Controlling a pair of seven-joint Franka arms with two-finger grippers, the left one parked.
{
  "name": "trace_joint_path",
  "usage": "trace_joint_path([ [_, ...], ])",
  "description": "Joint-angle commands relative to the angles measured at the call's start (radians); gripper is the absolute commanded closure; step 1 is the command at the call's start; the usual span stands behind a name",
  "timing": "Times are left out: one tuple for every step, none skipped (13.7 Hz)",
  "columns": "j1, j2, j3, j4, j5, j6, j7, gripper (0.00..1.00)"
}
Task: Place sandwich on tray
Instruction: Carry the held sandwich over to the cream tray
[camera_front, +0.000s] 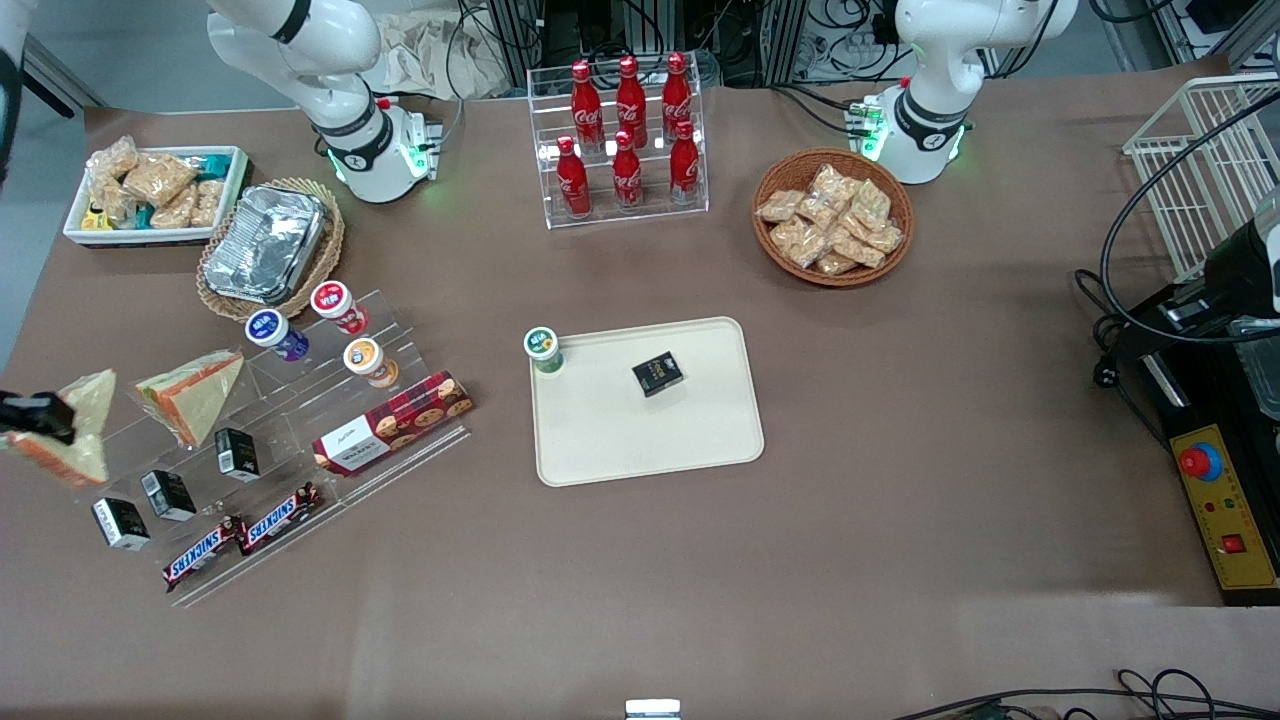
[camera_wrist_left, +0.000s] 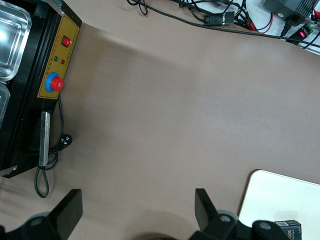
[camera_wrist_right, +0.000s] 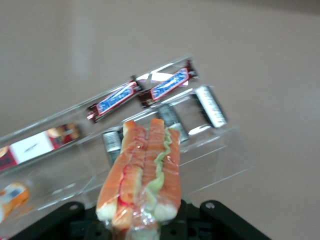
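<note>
Nearest the wrist camera: the sandwich (camera_wrist_right: 142, 175), cut face up, orange-red filling with a green strip, wrapped in clear film. It sits clamped between the fingers of the gripper (camera_wrist_right: 145, 227), whose dark body shows just beneath it.

In the front view the gripper (camera_front: 35, 415) hangs at the working arm's end of the surface, above the outer edge of the clear acrylic stand (camera_front: 300, 440). The sandwich (camera_front: 70, 435) is lifted with it, clear of the stand.

A second wedge (camera_front: 190, 395) lies on the stand, just beside the held one, untouched. Snickers bars (camera_front: 240, 535) and small black cartons (camera_front: 170, 493) sit on the lower steps.

Key relation: the tray (camera_front: 650, 445) lies well apart from the gripper, toward the middle of the surface. It already carries a small black box (camera_front: 657, 373) and, at one corner, a green-lidded cup (camera_front: 543, 349).

Judgement: pickup done, transfer remaining. The bare part of the tray nearer the front camera looks the safest spot to set the wedge.
</note>
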Motion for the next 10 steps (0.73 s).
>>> trace_joint_path([
  [0.144, -0.06, -0.002, 0.001, -0.124, -0.059, 0.016, 1.0],
  [0.192, -0.077, -0.002, 0.001, -0.124, -0.102, 0.023, 1.0],
  [0.238, -0.089, 0.001, 0.001, -0.118, -0.125, 0.027, 1.0],
  [0.287, -0.094, 0.001, 0.001, -0.092, -0.151, 0.03, 1.0],
  [0.328, -0.095, 0.001, 0.001, -0.072, -0.188, 0.015, 1.0],
  [0.385, -0.092, 0.002, 0.001, -0.06, -0.199, -0.011, 1.0],
  [0.466, -0.086, -0.004, 0.002, -0.055, -0.193, -0.019, 1.0],
  [0.517, -0.079, -0.004, 0.007, -0.055, -0.166, -0.016, 1.0],
  [0.557, -0.056, -0.002, 0.007, -0.049, -0.118, -0.022, 1.0],
  [0.595, -0.034, -0.001, 0.007, -0.045, -0.078, -0.028, 1.0],
])
